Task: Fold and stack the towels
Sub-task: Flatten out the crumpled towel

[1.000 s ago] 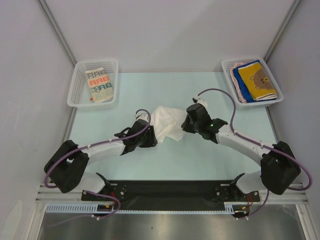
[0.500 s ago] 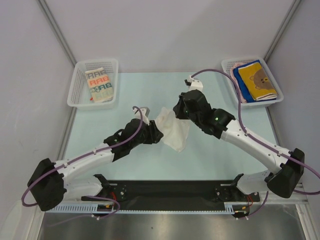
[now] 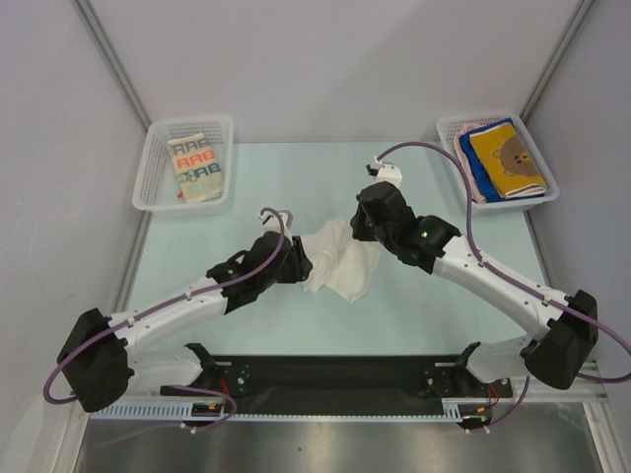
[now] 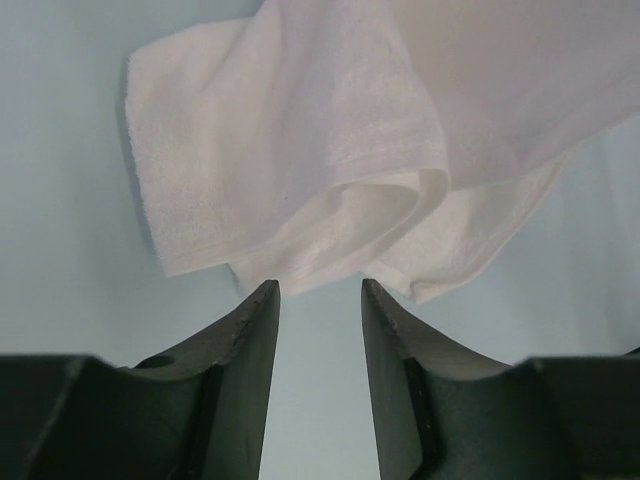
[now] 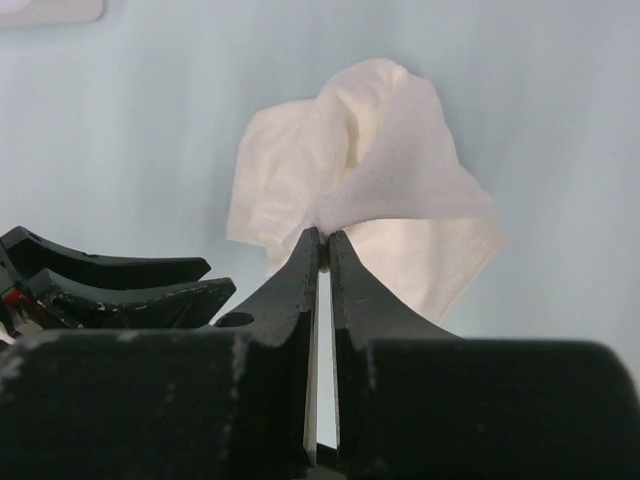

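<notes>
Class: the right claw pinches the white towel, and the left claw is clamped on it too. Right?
No: the left wrist view shows the left claw open, not gripping the white towel. The right claw does pinch it.

Both arms share one build: white link shells joined by bulky black joint housings. The left arm (image 3: pixel 168 310) and right arm (image 3: pixel 503 286) each carry a purple cable (image 3: pixel 419 144) running along their length. A small green light (image 3: pixel 422 235) glows right of centre. A black base plate (image 3: pixel 335 372) spans the lower edge. The left gripper (image 4: pixel 319 285) and right gripper (image 5: pixel 323 235) have black, tapered fingers, scuffed pale at the edges.
</notes>
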`<action>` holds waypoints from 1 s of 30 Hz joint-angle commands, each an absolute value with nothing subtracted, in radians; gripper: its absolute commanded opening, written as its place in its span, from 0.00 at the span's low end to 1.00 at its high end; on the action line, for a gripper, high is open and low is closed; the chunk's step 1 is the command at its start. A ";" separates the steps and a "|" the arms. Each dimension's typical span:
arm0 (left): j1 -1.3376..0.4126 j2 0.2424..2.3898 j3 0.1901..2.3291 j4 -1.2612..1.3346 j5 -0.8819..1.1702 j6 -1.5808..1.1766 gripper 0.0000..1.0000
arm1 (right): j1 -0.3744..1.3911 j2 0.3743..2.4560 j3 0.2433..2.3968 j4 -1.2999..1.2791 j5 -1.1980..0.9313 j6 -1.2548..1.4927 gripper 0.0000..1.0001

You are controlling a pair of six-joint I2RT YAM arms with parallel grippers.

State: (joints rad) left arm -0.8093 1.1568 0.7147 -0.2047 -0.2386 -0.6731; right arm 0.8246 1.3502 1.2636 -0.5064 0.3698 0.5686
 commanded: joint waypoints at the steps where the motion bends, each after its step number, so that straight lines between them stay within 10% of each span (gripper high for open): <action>1: -0.825 1.172 0.707 -0.160 -0.166 -0.649 0.43 | 0.805 1.310 1.255 -0.505 0.393 0.574 0.00; 30: -0.979 1.549 0.762 -0.098 -0.348 -0.624 0.58 | 0.785 1.273 1.252 -0.518 0.377 0.577 0.00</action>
State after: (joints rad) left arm -0.9730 1.5257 0.7147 -0.1352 -0.3046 -0.6456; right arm 0.7898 1.3125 1.2491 -0.5201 0.3660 0.5720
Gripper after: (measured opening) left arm 0.578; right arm 0.063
